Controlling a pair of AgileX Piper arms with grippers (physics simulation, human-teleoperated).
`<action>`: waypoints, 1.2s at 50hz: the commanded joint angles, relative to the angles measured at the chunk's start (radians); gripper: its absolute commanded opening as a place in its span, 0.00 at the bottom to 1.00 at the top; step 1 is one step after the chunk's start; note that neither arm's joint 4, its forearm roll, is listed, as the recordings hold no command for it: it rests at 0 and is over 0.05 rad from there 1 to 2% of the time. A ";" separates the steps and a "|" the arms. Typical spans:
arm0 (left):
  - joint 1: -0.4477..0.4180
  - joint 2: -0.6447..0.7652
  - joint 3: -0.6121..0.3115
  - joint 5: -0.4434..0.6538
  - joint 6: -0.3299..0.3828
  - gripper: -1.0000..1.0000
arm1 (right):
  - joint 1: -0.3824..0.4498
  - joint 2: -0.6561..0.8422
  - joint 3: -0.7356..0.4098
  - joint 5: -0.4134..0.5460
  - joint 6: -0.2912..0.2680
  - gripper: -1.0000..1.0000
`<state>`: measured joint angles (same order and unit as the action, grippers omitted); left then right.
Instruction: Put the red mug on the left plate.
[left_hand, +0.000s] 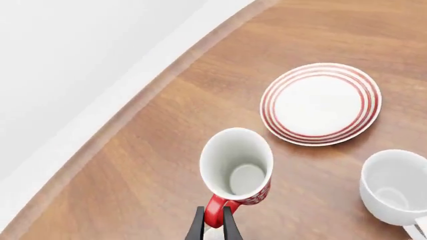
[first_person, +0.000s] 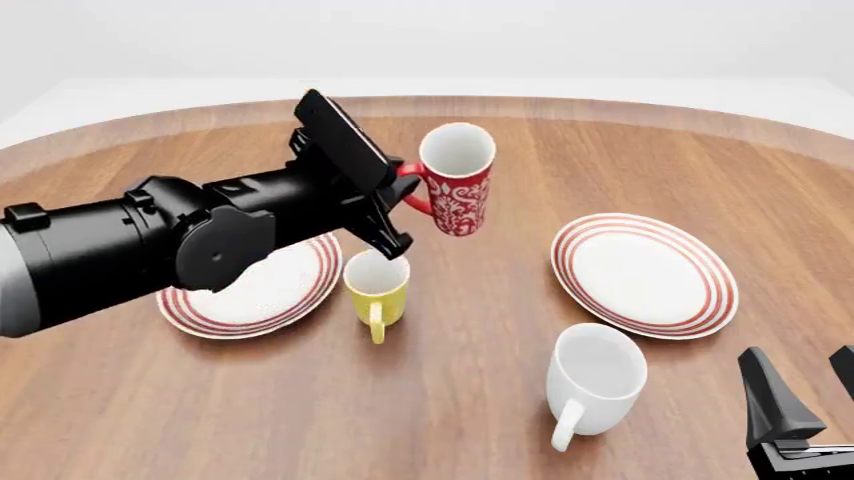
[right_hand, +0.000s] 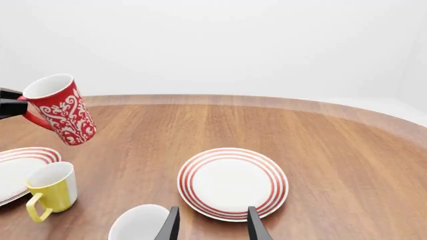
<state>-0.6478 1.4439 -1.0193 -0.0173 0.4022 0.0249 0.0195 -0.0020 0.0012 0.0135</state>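
The red mug (first_person: 458, 180) with its white floral pattern hangs in the air, slightly tilted, its white inside showing. My left gripper (first_person: 400, 196) is shut on its red loop handle, as the left wrist view confirms at the gripper (left_hand: 213, 223) below the mug (left_hand: 237, 165). The left plate (first_person: 274, 290) lies down and to the left of the mug, partly hidden by my left arm. The right wrist view shows the mug (right_hand: 61, 110) raised above that plate's edge (right_hand: 13, 170). My right gripper (first_person: 805, 390) stands open and holds nothing at the near right.
A yellow mug (first_person: 375, 285) stands just right of the left plate, under the lifted mug. A second ringed plate (first_person: 643, 273) lies at the right, with a larger white mug (first_person: 595, 375) in front of it. The table's curved far edge (left_hand: 153, 85) runs behind.
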 joint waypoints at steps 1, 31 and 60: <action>0.072 -0.007 -0.040 0.026 0.019 0.00 | 0.000 0.000 0.000 0.000 0.000 1.00; 0.197 -0.112 -0.017 0.081 0.030 0.00 | 0.000 0.000 0.000 0.000 0.000 1.00; 0.361 -0.183 0.128 0.001 0.003 0.00 | 0.000 0.000 0.000 0.000 0.000 1.00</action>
<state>-0.3376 1.2776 -0.9258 0.0104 0.4141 0.0250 0.0193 -0.0020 0.0013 0.0134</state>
